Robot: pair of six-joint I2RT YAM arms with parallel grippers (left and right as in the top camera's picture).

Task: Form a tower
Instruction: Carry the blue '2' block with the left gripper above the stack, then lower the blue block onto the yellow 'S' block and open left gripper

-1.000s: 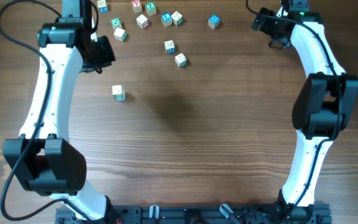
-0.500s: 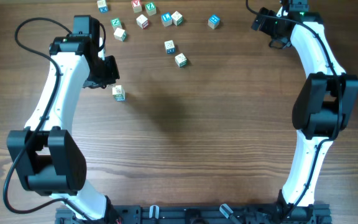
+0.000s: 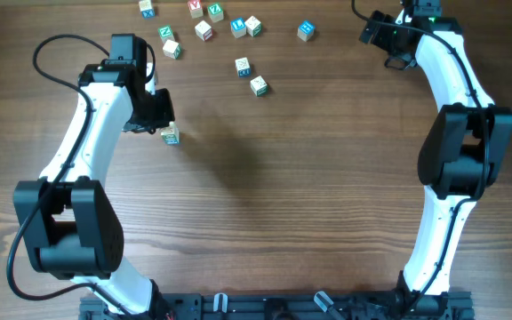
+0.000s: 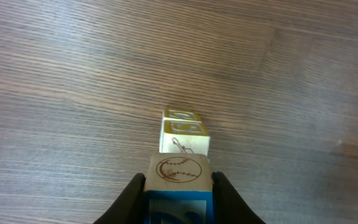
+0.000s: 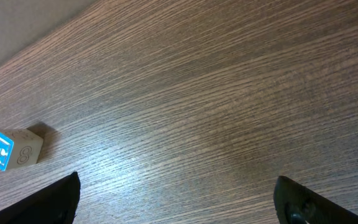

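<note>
The tower [image 3: 169, 135] is a short column of pale cubes on the left part of the wooden table; in the left wrist view the tower [image 4: 184, 130] stands just ahead of my jaws. My left gripper [image 3: 158, 125] is right beside it, on its upper left. In the left wrist view the left gripper [image 4: 178, 190] is shut on a pale cube [image 4: 178, 173] with a baseball print and a blue face. My right gripper [image 3: 376, 32] is at the far right, and in its wrist view the right gripper [image 5: 179, 205] is open with nothing between its fingers.
Several loose letter cubes lie scattered along the far edge, such as one [image 3: 243, 67] and another [image 3: 258, 85] toward the middle. A blue-faced cube [image 3: 305, 31] lies left of the right gripper, the same blue-faced cube [image 5: 14, 149] showing in the right wrist view.
My left arm has swung from the far cubes toward the tower, carrying the held cube, and now sits right beside it. The right arm has not moved.
</note>
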